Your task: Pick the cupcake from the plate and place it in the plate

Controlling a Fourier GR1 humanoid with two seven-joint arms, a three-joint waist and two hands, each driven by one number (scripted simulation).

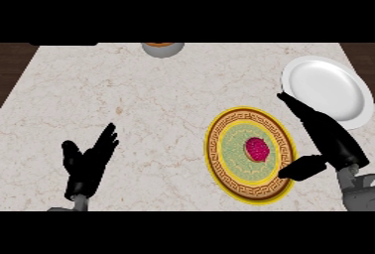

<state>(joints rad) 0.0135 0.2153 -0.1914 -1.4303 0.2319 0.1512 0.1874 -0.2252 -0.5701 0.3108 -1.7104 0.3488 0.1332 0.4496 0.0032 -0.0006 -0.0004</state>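
A: Where's the cupcake (256, 149) rn?

B: Sitting mid the patterned plate (228, 171), the gold-rimmed one, right half of the counter (132, 99), near side. Pink top, not held by anything.

A: Which hand's closer?

B: Right hand (326, 139), easily. It's at the plate's right edge, fingers straight and spread from the thumb, gripping nothing. Fingers run far-left over the white plate's near rim; thumb (302, 167) pokes left over the patterned plate's rim. So the cupcake lies left of the palm, just beside the thumb tip, but apart, no contact as far as I can see.

A: Left hand?

B: Left hand (86, 163) is well apart, near-left of the counter, fingers up and relaxed, resting. Not a candidate imo.

A: Cupcake's long axis?

B: Slightly longer near-to-far from this angle, but basically roundish; can't say more.

A: And the goal?

B: White plate (330, 84), far-right. So I'd judge: right hand shifts left to close round the cupcake, then carries it far-right. There's also a bowl-ish thing (162, 48) at the far edge, partly cut off.
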